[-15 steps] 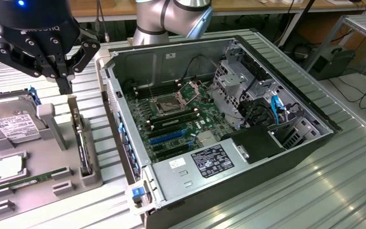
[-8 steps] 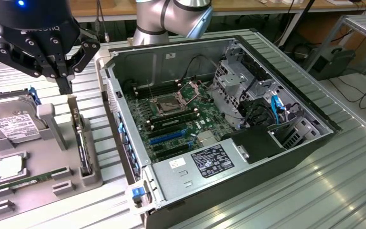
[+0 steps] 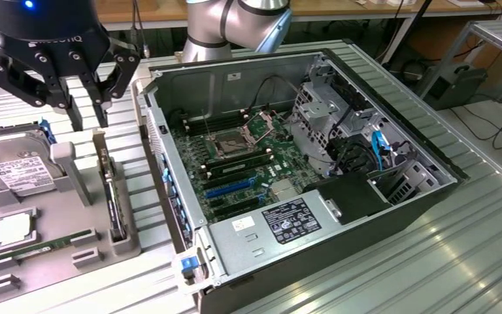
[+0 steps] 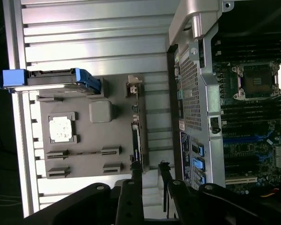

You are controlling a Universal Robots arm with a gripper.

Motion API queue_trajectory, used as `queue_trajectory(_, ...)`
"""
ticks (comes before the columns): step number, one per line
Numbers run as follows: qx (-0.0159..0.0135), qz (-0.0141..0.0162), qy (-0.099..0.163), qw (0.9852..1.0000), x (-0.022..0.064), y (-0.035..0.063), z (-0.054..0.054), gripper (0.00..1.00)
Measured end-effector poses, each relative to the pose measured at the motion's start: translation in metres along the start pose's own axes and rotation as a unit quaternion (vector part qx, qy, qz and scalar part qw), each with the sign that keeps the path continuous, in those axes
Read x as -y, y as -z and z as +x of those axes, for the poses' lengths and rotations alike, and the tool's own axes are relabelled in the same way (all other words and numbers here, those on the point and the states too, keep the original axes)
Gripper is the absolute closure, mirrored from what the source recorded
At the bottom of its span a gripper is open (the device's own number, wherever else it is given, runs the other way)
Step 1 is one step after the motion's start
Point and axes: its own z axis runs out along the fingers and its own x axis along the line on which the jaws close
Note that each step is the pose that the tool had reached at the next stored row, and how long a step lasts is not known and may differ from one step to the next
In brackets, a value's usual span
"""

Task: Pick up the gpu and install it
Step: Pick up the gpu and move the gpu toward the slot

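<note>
the gpu (image 3: pixel 113 203) is seen standing on edge in a slot at the side of the grey fixture tray (image 3: pixel 76 229), on the side nearest the open computer case (image 3: pixel 233 229), with its silver end bracket (image 3: pixel 101 154) pointing up. in the wrist view the same card (image 4: pixel 136 136) is seen edge-on in that slot, beside the tray's other parts. it has not yet been lifted.

the gripper (image 3: pixel 83 111) is held above the tray, over the bracket end of the card. its jaws are spread, and nothing is pinched between them. in the wrist view the gripper (image 4: pixel 150 168) is shown with a gap between its fingers (image 4: pixel 131 197), and the end of the card is roughly lined up with that gap. no contact with the card can be made out.

inside the case the motherboard (image 3: pixel 260 163) lies exposed, and its blue expansion slots (image 3: pixel 225 188) are judged to be unoccupied. so neither part of the task is done: the pick-up is at the approach stage at most, and the installation is wholly left.
</note>
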Motion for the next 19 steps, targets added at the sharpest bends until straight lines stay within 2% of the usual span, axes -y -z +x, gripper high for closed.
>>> queue_trajectory(3,0.0000,0.0001,0.000,1.0000,0.0000,-0.0001,0.000,0.64)
queue_trajectory(4,0.0001,0.0000,0.000,1.0000,0.0001,-0.0015,0.000,0.58)
queue_trajectory(6,0.0000,0.0001,0.000,1.0000,0.0002,-0.0046,0.000,0.58)
queue_trajectory(10,-0.0001,0.0001,0.001,1.0000,0.0013,-0.0182,0.006,0.58)
queue_trajectory(19,-0.0001,0.0000,0.003,1.0000,0.0023,-0.0356,0.009,0.58)
